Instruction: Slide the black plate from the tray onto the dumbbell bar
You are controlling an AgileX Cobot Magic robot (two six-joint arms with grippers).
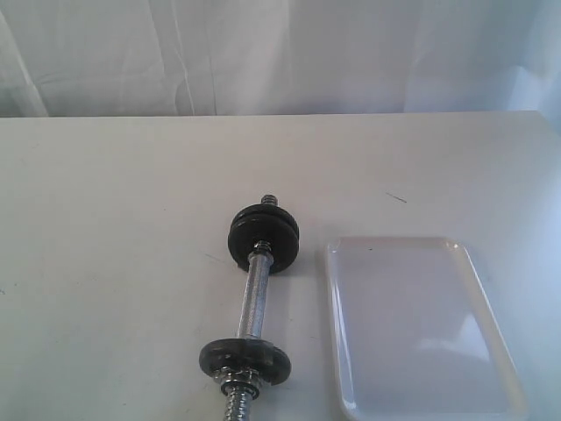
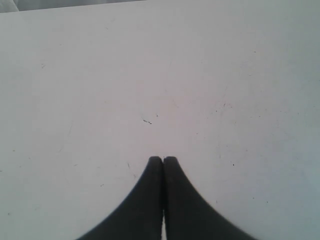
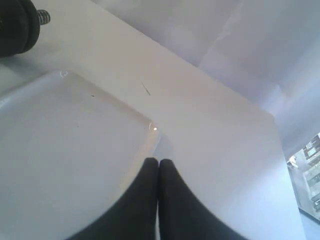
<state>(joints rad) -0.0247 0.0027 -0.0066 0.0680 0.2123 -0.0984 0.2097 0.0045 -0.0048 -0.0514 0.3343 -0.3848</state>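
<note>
Exterior view: bar just left of tray, plate on near end. Left gripper, right gripper: closed, holding nothing.

No text, label, brand, number or sign is showing legibly in any view; the dumbbell bar, the tray and the table are appearing unmarked.
</note>
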